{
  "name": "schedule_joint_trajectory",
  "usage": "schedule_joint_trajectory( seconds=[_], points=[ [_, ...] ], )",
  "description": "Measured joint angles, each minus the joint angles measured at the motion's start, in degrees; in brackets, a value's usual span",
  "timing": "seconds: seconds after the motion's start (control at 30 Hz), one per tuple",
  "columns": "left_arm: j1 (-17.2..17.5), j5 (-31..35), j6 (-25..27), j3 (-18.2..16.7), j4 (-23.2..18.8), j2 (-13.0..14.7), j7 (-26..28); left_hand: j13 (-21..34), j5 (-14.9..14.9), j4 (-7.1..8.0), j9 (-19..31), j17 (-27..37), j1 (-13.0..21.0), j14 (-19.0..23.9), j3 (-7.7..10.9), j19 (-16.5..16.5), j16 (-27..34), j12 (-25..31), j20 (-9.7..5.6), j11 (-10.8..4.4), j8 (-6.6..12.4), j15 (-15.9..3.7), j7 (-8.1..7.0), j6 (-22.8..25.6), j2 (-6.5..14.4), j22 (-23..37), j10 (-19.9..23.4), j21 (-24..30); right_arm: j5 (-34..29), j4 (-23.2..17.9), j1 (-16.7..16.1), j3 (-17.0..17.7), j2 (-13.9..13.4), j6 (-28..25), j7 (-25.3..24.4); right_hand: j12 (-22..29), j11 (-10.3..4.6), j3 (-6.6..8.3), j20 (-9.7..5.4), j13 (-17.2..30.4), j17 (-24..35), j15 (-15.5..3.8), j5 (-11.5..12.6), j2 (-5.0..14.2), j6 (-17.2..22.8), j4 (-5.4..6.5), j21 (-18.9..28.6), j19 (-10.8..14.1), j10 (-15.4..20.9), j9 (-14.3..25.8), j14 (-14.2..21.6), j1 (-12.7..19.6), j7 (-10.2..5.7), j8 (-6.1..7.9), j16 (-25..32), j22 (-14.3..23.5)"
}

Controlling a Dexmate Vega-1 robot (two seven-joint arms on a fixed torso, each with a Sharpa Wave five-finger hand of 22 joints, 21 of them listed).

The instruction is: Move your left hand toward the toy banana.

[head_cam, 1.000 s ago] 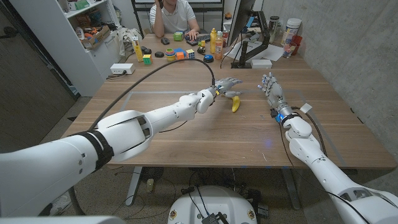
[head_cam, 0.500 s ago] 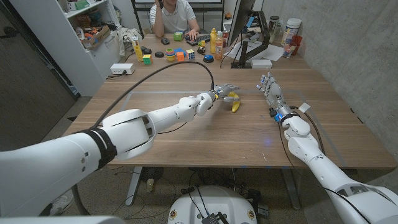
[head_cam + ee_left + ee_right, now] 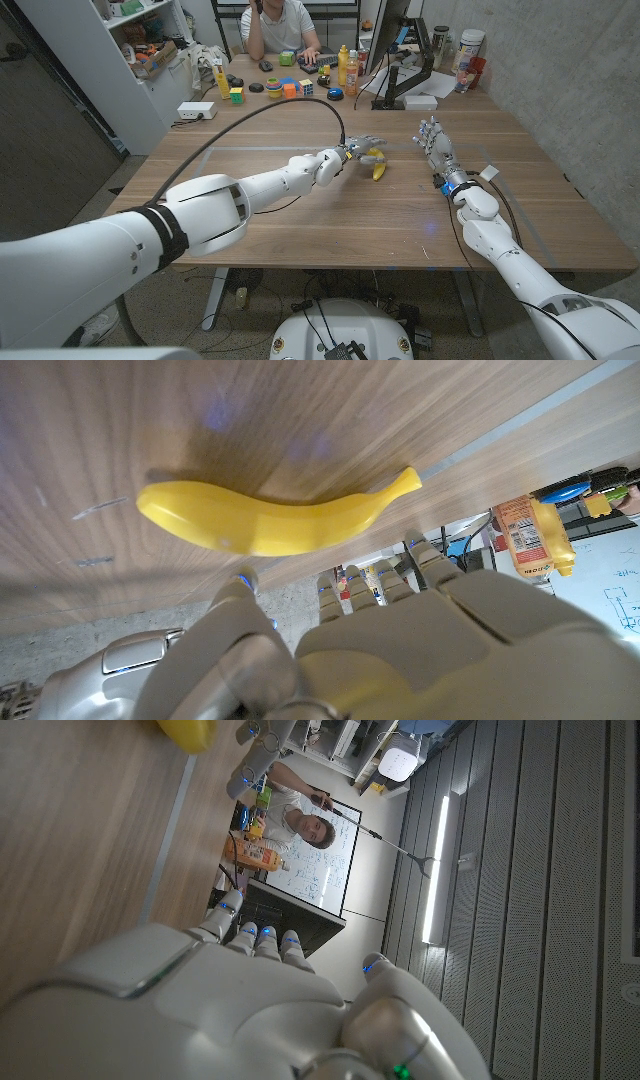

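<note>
The yellow toy banana (image 3: 377,166) lies on the wooden table (image 3: 330,215) near its middle. My left hand (image 3: 360,150) hovers right at the banana's left side, fingers spread over it and holding nothing. In the left wrist view the banana (image 3: 265,520) lies just beyond my fingertips (image 3: 345,578). My right hand (image 3: 437,145) hovers above the table to the banana's right, fingers apart and empty; the right wrist view catches the banana's tip (image 3: 187,732).
A person (image 3: 280,25) sits at the far end of the table. Small toys, cubes (image 3: 290,88) and bottles (image 3: 352,70) crowd that far edge. A black monitor arm and stand (image 3: 405,80) rise at the far right. A white tag (image 3: 490,174) lies by my right wrist.
My left hand has come down a little and closed in on the banana, its fingers now over the banana's near end. The right hand stays put.
</note>
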Motion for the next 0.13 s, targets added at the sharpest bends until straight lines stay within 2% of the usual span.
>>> schedule_joint_trajectory(
  seconds=[0.13],
  points=[
    [0.0, 0.0, 0.0, 0.1, -0.3, 0.1, 0.0, 0.0, 0.0, 0.1, 0.0, 0.0, -0.2, 0.0, -0.1, 0.0, 0.0, 0.0, 0.0, 0.0, 0.0, 0.0, 0.0, 0.0, 0.2, 0.0, 0.0, 0.0, 0.1, 0.1, 0.0, 0.0, 0.0, 0.1, 0.0, 0.0, 0.0, 0.0, 0.0, 0.0, 0.0, 0.0, 0.0, 0.0, 0.0, 0.0, -0.2, 0.0, 0.0, 0.0, 0.0, 0.0, 0.0, 0.0, 0.0, 0.0]
  ],
)
